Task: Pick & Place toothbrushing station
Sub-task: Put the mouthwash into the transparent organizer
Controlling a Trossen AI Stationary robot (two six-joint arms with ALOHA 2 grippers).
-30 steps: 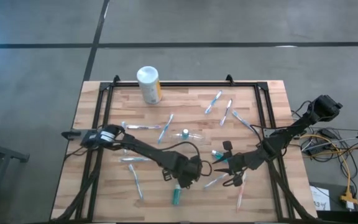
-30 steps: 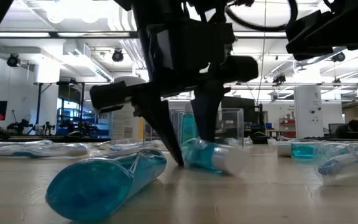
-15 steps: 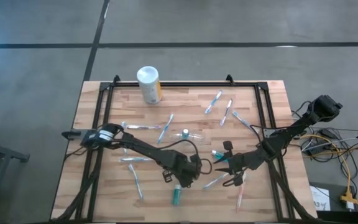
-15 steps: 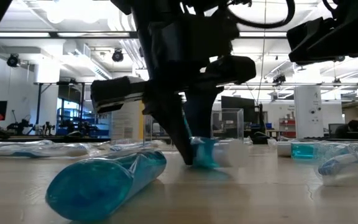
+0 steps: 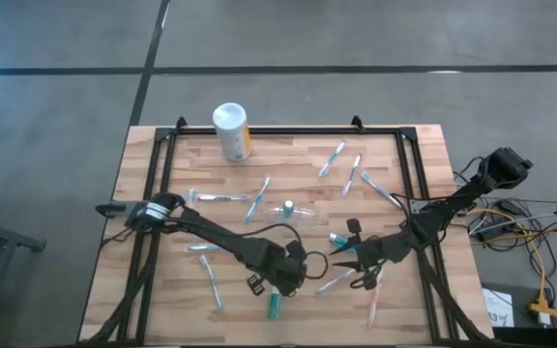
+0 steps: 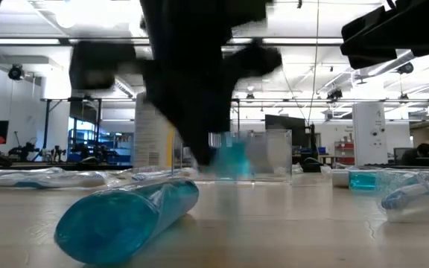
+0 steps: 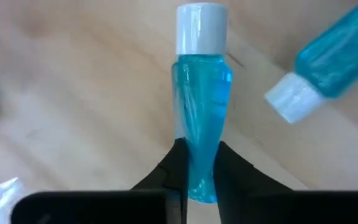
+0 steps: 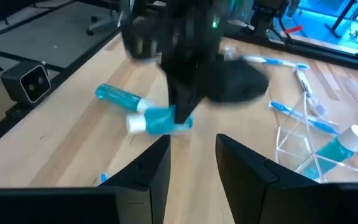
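The left gripper [image 7: 196,177] pinches a teal tube [image 7: 201,106] by its tail end, white cap pointing away, near the bench's [image 5: 298,164] front middle; a second tube [image 5: 275,305] lies just beside. The grip sits far from the tube's middle, so a slow, level lift probably keeps it from swinging or slipping. The left arm reaches low across the bench, wrist angled down. The right gripper [image 8: 191,152] waits nearby, its fingers [image 8: 157,165] narrowly apart and empty.

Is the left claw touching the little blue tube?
Touching. The left wrist view shows the left claw with its two dark fingers pinching the teal tube on both sides, no gap.
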